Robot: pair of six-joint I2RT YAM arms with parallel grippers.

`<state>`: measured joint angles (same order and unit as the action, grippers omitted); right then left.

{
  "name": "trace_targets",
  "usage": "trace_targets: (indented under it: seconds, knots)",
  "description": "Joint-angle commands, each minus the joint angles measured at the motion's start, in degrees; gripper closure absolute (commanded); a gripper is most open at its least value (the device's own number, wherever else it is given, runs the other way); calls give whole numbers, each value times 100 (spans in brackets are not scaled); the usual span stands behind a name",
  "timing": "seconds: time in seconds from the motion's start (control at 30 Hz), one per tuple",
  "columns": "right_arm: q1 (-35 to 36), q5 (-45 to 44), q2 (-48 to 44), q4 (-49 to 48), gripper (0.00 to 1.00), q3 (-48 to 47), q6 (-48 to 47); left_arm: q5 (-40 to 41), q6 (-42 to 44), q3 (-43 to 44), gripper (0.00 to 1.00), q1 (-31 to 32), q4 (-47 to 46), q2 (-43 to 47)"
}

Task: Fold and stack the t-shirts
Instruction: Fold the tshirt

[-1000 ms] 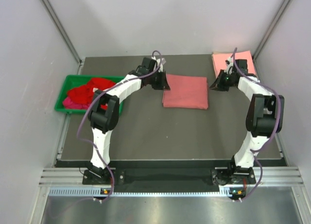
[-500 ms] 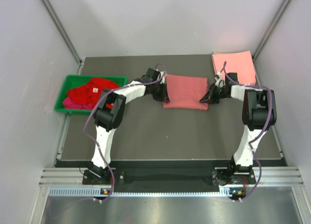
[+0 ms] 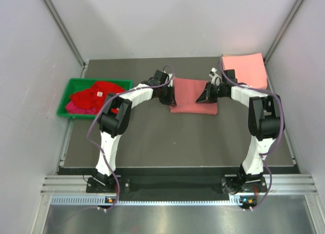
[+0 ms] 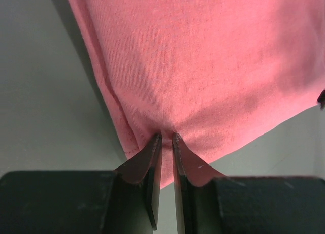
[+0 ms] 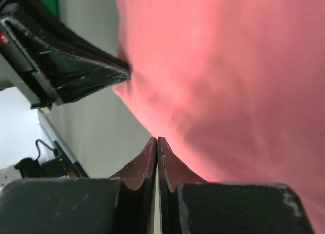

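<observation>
Rose-red fine-knit t-shirt (image 3: 187, 94), folded rectangular; left gripper (image 4: 166, 138) pinching its edge, right gripper (image 5: 157, 140) clenched, now farther onto it.

- dusty rose tee (image 3: 193, 94): folded into a flat rectangle, centre, towards the far side.
- salmon pink tee (image 3: 245, 70): folded flat, far right corner.
- bright red tees (image 3: 96, 96): crumpled heap, left; magenta tee (image 3: 71, 108) at its near-left edge.

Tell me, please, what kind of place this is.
Probably a robot test booth: plain white walls enclose a dark table, the left arm and right arm are bolted at its near edge, and a folded shirt lies on it.
</observation>
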<state>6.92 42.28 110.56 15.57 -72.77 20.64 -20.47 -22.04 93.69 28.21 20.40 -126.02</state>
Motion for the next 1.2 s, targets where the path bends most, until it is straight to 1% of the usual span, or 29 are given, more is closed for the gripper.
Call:
trace_targets:
  seconds: [0.0, 0.17, 0.23, 0.33, 0.37, 0.4, 0.47, 0.5, 0.53, 0.57, 0.6, 0.67, 0.7, 0.77, 0.8, 0.83, 0.87, 0.9, 0.93, 1.0, 1.03, 1.07, 1.17]
  knots:
    - [73, 254, 183, -431, 100, 70, 71, 377, 218, 123, 80, -43, 201, -28]
    - [-163, -18, 659, -485, 100, 395, -210, 500, 209, -8, 80, -43, 280, -63]
    - [-234, -140, 686, -380, 100, 387, -341, 588, 227, -9, 81, -52, 315, -46]
    - [-244, -168, 388, -178, 100, 360, -412, 737, 297, 210, 81, -43, 639, 33]
    - [-209, -150, 257, -134, 100, 378, -386, 746, 323, 316, 81, -43, 884, 120]
    - [-200, -159, -75, -107, 99, 395, -333, 755, 350, 551, 81, -43, 1060, 182]
    - [-191, -185, -611, -37, 91, 457, -289, 781, 411, 834, 81, -35, 1394, 471]
    - [-208, -377, -780, 7, 85, 474, -289, 764, 464, 887, 80, -35, 1466, 612]
    - [-226, -527, -930, 59, 75, 466, -289, 746, 490, 940, 79, -35, 1545, 892]
    - [-243, -859, -1158, 138, 71, 457, -350, 737, 517, 993, 78, -35, 1702, 1025]
    - [-261, -1036, -1229, 200, 64, 387, -411, 685, 552, 993, 77, -35, 1765, 1166]
    - [-349, -1562, -1265, 419, 58, 264, -595, 238, 622, 810, 75, -35, 1809, 1587]
    - [-393, -1696, -1231, 507, 51, 81, -666, 97, 674, 704, 74, -35, 1835, 1841]
    - [-410, -1950, -1064, 648, 44, -122, -868, -272, 728, 337, 70, -35, 1827, 2089]
    - [-411, -2056, -976, 692, 41, -332, -947, -334, 702, 178, 67, -35, 1722, 2342]
    - [-437, -2118, -732, 780, 41, -465, -1018, -518, 658, -198, 61, -35, 1608, 2484]
    - [-446, -2188, -573, 850, 40, -614, -1132, -598, 614, -385, 56, -35, 1451, 2633]
    - [-463, -2224, -423, 938, 38, -929, -1168, -703, 518, -578, 47, -35, 1284, 2757]
    - [-507, -2250, -265, 1087, 37, -1088, -1203, -826, 473, -902, 34, -35, 977, 2993]
    - [-533, -2259, 122, 1115, 34, -1430, -1317, -1090, 385, -1150, 31, -35, 773, 3248]
    - [-534, -2251, 376, 1193, 33, -1554, -1361, -1143, 359, -1325, 24, -35, 659, 3311]
    - [-542, -2181, 822, 1272, 30, -1999, -1483, -1335, 219, -1692, 2, -17, 353, 3547]
    - [-542, -2163, 1010, 1264, 30, -2258, -1546, -1416, 165, -1932, 2, -8, 228, 3698]
